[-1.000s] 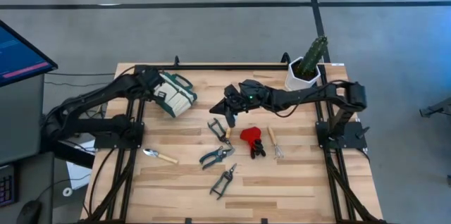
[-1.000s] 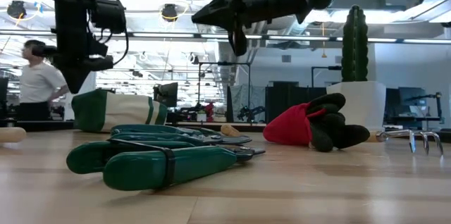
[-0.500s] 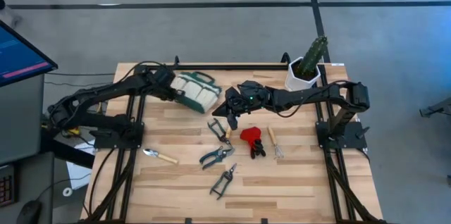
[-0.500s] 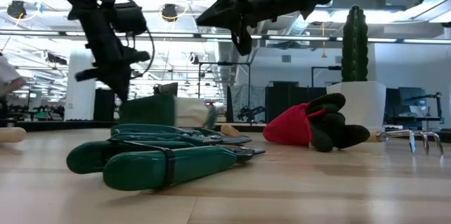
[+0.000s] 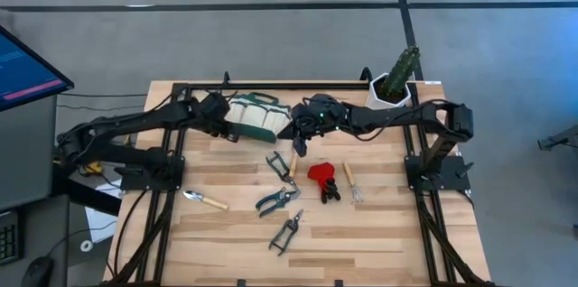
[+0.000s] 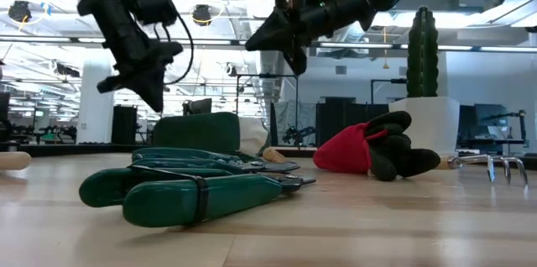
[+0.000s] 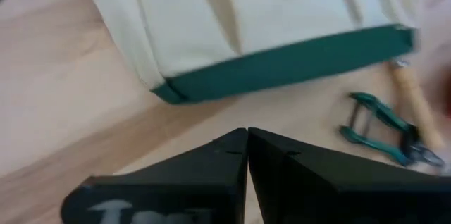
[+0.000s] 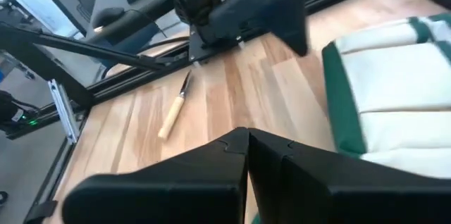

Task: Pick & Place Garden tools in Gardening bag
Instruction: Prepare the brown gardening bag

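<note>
The gardening bag [image 5: 254, 116] now lies on its side on the table [image 5: 379, 233], near the far edge and about midway along it. A second ago it rested tilted by the far left corner; half a second ago it was already most of the way across. Its cream panels and green trim fill the left wrist view [image 7: 282, 27].

The left gripper [image 5: 217, 120] sits just off the bag's left end, fingers pressed together on nothing, having followed the bag in from the far left corner. In the low view it hangs above the bag's green end [image 6: 197, 133], clear of the cloth.

The right gripper [image 5: 298, 138] hovers at the bag's right end, fingers closed and empty too. It has drawn a little toward the far edge since the earlier frames and now points mostly sideways toward the bag; its wrist view shows the bag's cream side [image 8: 394, 104] close by.

The tools have not moved. The nearest green-handled shears [image 5: 281, 166] lie just in front of the right gripper. The red-and-black glove [image 5: 321, 179] and the thin wooden-handled tool [image 5: 352, 183] lie to their right, toward the middle of the table. Two more shears [image 5: 276, 200] [image 5: 285, 233] lie nearer the front edge. The trowel [image 5: 206, 200] lies off to the left side.

The cactus pot [image 5: 388, 93] stands at the far right corner.
</note>
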`<state>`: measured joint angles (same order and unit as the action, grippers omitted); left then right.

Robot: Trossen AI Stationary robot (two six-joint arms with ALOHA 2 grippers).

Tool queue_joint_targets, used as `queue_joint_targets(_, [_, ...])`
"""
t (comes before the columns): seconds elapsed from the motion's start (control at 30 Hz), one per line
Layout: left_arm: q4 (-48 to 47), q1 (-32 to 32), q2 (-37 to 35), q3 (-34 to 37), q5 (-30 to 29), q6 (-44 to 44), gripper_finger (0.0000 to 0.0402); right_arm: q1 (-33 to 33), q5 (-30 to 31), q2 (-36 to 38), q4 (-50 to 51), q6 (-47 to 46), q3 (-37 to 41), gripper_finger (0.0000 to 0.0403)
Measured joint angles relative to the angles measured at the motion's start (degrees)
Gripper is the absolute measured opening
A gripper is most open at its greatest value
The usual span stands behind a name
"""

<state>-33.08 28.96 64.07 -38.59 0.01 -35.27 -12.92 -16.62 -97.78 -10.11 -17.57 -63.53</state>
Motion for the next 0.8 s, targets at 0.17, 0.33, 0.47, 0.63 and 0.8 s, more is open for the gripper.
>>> queue_joint_targets(0.17, [-2.6, -2.7, -6.7, 0.0, 0.0, -1.1, 0.0002, -3.2, -0.1, 0.0, 1.2, 0.9, 0.0, 0.0000])
queue_joint_targets(0.33, [-2.5, -5.9, -12.5, 0.0, 0.0, -1.1, 0.0002, -5.6, -1.8, -0.3, 2.9, 3.5, 0.0, 0.0032])
queue_joint_targets(0.47, [-2.4, -8.1, -15.4, 0.0, 0.0, -1.1, 0.0002, -7.1, -5.0, -1.1, 3.6, 5.0, 0.1, 0.0095])
queue_joint_targets(0.63, [-2.3, -10.7, -16.9, 0.0, 0.0, -1.1, 0.0002, -8.6, -6.9, -4.4, 3.9, 8.5, 0.1, 0.0181])
queue_joint_targets(0.8, [-2.0, -13.2, -16.9, 0.0, 0.1, -1.0, 0.0002, -12.9, -17.9, -7.9, 5.1, 4.3, -2.1, 0.0211])
